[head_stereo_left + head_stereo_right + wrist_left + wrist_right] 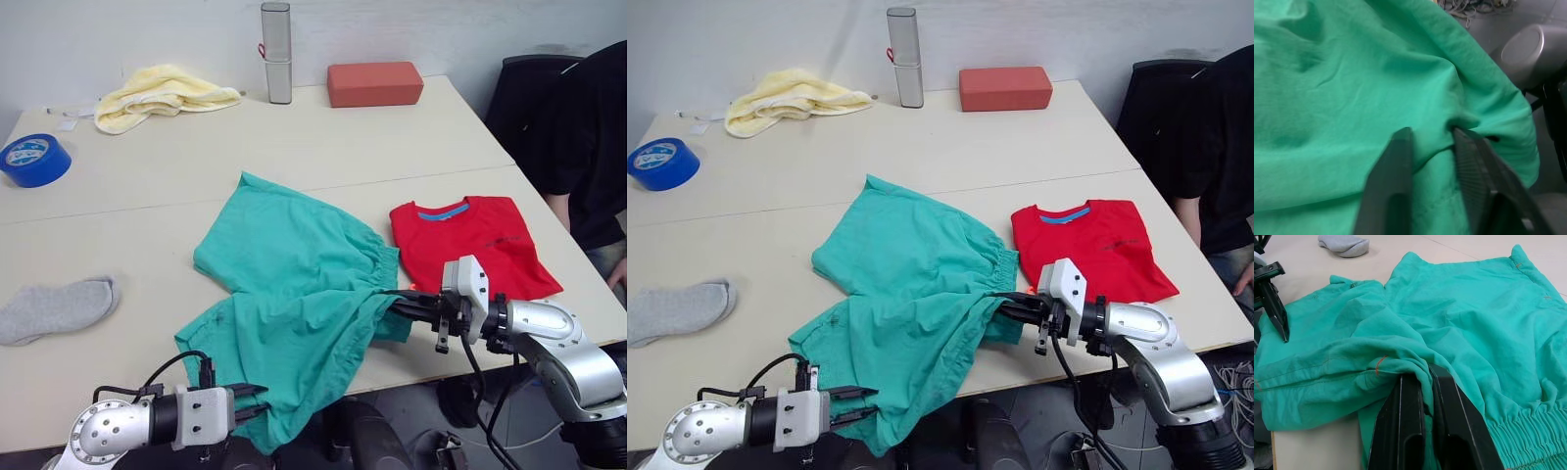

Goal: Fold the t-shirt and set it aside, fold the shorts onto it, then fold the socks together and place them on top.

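The teal-green shorts [294,284] lie spread across the middle of the table [147,225], one leg hanging over the front edge. My right gripper [397,299] is shut on a bunched fold of the shorts [1474,308] beside the elastic waistband. Down at the overhanging hem, my left gripper [250,401] is open, its two fingers straddling the fabric [1352,98]. The red t-shirt [470,245] lies folded on the table to the right of the shorts. A grey sock [54,308] rests flat near the table's left edge.
At the back of the table sit a pale yellow cloth [162,96], an upright grey case [277,54] and a red block [374,83]. A blue tape roll [34,160] lies far left. A person in black [588,147] sits at the right.
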